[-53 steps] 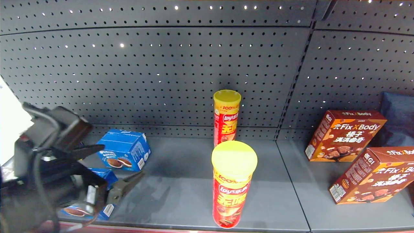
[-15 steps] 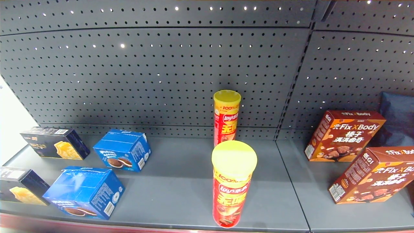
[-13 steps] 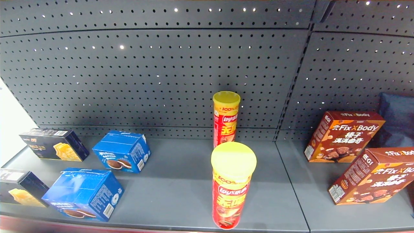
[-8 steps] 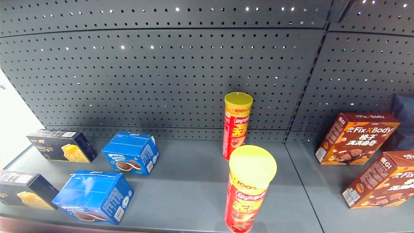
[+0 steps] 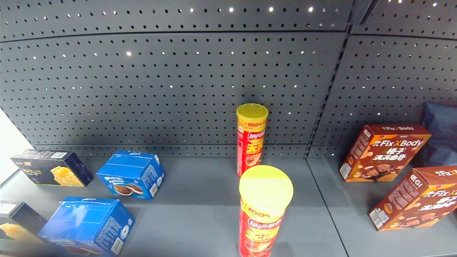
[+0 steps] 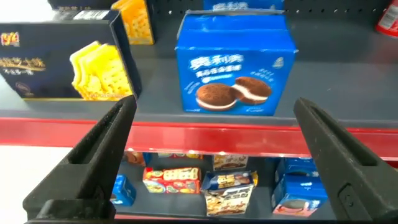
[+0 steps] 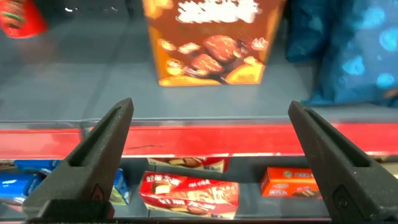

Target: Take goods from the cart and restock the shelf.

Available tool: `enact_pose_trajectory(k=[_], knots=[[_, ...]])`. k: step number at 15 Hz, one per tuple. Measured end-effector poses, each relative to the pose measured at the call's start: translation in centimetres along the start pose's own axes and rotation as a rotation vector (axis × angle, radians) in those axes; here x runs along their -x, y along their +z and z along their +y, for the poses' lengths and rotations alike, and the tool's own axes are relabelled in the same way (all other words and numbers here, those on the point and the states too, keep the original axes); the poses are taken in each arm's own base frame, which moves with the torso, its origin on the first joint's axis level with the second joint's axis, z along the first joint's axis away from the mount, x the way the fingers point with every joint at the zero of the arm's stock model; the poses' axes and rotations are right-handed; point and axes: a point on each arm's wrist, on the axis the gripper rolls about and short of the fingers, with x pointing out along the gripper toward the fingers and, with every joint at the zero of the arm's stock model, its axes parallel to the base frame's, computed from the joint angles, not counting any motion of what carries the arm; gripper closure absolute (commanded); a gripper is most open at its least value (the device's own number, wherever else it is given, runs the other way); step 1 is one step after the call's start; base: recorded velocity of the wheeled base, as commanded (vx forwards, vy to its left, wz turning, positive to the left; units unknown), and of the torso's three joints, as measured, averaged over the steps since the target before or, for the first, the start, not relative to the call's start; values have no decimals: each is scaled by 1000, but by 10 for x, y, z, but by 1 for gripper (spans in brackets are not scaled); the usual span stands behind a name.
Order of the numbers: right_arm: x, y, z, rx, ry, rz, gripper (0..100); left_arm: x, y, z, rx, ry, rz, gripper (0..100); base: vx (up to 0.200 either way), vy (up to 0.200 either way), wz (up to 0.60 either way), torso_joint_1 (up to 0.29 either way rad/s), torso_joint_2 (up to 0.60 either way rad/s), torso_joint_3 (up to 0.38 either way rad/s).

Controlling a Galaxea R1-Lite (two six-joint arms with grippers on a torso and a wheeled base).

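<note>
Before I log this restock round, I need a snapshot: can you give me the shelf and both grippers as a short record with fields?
shelf: grey shelf, pegboard back
left end: rear dark box, front dark box, rear blue box, front blue box
middle: rear chip can, front chip can, both upright
right end: rear brown box, front brown box, blue bag
left gripper: open, empty, facing the front blue box
right gripper: open, empty, before the shelf edge
</note>
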Motion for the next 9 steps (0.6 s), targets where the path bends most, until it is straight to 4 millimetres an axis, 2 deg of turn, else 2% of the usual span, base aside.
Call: enact_pose_trajectory(k=[6, 7, 9], knots=[[0, 0, 0, 1, 1, -1, 0, 0, 0, 0, 0, 0, 0, 0, 0, 0, 0, 0, 0, 0], [0, 0, 0, 1, 2, 0, 0, 0, 0, 0, 2, 2, 0, 0, -200, 0, 0, 7, 2, 7], [0, 0, 0, 0, 1, 0, 0, 0, 0, 0, 1, 1, 0, 0, 0, 0, 0, 0, 0, 0]])
